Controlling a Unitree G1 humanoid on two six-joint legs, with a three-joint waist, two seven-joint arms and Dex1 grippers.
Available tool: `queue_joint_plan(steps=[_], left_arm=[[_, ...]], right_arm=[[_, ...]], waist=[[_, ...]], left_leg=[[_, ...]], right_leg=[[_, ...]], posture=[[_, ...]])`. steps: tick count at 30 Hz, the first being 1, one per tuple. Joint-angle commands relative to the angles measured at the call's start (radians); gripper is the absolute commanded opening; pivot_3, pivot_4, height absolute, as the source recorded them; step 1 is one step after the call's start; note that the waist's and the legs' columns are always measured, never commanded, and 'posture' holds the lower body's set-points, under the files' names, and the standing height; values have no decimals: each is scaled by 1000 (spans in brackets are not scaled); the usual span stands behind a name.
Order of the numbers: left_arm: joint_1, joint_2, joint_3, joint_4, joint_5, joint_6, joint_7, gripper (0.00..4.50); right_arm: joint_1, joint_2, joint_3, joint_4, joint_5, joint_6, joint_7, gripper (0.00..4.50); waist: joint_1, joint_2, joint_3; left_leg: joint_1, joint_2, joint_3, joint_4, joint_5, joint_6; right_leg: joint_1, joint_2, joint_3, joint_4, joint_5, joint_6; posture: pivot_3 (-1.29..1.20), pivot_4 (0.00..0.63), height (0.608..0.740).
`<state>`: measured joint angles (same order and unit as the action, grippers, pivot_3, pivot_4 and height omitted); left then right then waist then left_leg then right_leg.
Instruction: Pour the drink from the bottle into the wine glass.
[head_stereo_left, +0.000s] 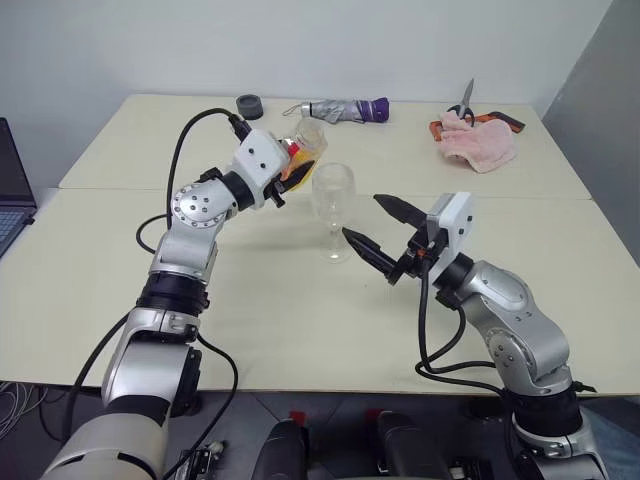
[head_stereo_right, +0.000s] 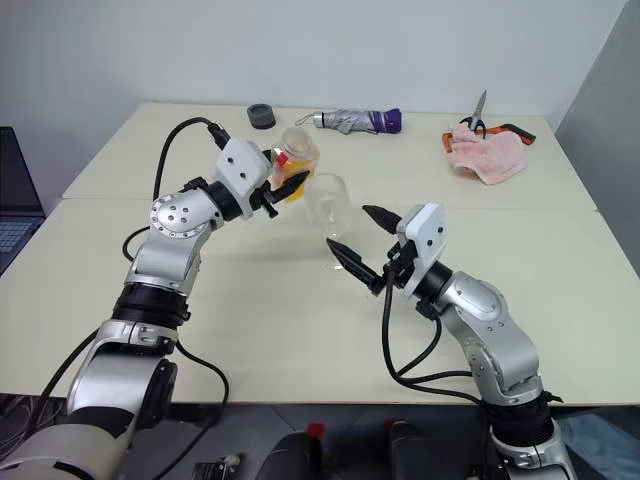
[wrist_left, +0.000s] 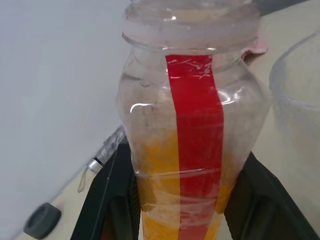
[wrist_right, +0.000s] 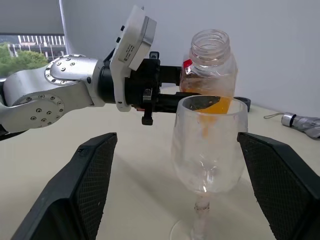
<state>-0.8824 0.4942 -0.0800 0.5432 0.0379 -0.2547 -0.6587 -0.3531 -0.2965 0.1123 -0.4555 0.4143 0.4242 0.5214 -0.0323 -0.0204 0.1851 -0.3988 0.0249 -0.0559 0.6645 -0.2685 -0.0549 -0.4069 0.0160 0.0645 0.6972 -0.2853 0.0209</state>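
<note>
Pour about to begin: left gripper (head_stereo_right: 285, 185) clamps uncapped bottle (wrist_right: 209, 70) beside empty glass (wrist_right: 209, 150) on counter (head_stereo_left: 300, 320); right gripper (head_stereo_left: 385, 235) open near stem. Next: tip bottle over rim

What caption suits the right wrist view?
Left end effector holds the uncapped bottle behind the empty wine glass; right end effector open.

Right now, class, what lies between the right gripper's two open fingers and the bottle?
The wine glass stands there, seen in the right wrist view: empty, between the right gripper and the bottle.
</note>
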Motion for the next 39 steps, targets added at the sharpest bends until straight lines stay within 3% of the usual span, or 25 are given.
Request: queue_joint_plan(steps=[1, 17, 39], left_arm=[[-68, 38, -8, 39, 74, -163, 53, 1713], [-193, 105, -104, 270, 356, -497, 282, 1712], [-274, 153, -171, 376, 526, -611, 509, 1712]], right_arm=[[3, -4, -25, -26, 12, -15, 2, 4120], [57, -67, -43, -46, 11, -19, 41, 4120], [85, -79, -41, -60, 14, -17, 41, 4120]], waist=[[0, 0, 0], [1, 0, 0], [0, 0, 0]], left_leg=[[0, 0, 0, 0, 0, 0], [-1, -1, 0, 0, 0, 0], [-1, -1, 0, 0, 0, 0]], right_leg=[[0, 0, 0, 0, 0, 0], [0, 0, -1, 0, 0, 0], [0, 0, -1, 0, 0, 0]], posture=[[0, 150, 740], [0, 150, 740], [0, 150, 740]])
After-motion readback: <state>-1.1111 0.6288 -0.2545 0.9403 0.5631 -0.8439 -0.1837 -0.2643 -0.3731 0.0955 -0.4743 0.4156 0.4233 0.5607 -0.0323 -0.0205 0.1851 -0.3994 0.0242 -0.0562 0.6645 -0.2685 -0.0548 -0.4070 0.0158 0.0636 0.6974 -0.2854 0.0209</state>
